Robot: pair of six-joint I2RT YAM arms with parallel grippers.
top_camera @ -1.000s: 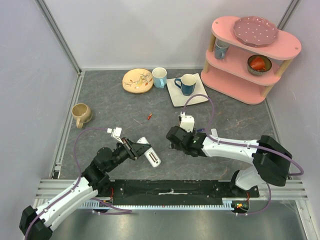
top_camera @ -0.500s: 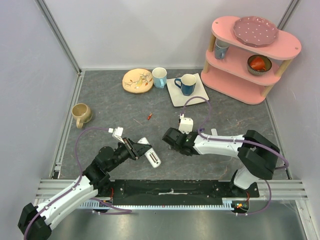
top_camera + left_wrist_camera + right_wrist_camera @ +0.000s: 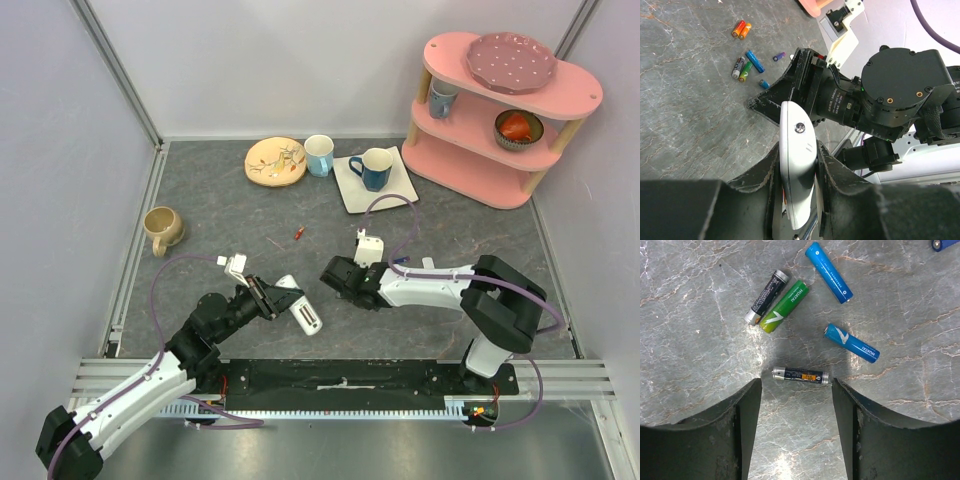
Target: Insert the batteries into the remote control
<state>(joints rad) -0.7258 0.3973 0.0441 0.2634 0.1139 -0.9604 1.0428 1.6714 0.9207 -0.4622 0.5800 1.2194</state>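
My left gripper (image 3: pixel 798 150) is shut on the remote control (image 3: pixel 797 170), a slim white bar held on edge. In the top view the remote control (image 3: pixel 303 314) shows its dark recess, just left of my right gripper (image 3: pixel 335 276). My right gripper (image 3: pixel 796 389) is open and low over the table. A dark battery (image 3: pixel 800 375) lies crosswise at its fingertips. More batteries lie beyond: green (image 3: pixel 784 306), black (image 3: pixel 767 296) and two blue ones (image 3: pixel 829 272) (image 3: pixel 851 343). A red-orange battery (image 3: pixel 299 233) lies apart.
A tan mug (image 3: pixel 162 229) stands at the left. At the back are a patterned plate (image 3: pixel 275 161), a light blue mug (image 3: pixel 319 155) and a dark blue mug (image 3: pixel 372 168) on a white tray (image 3: pixel 392 190). A pink shelf (image 3: pixel 510 110) fills the back right corner.
My right gripper has come down toward the table and its jaws have narrowed a little. The left arm and the remote control have not moved.
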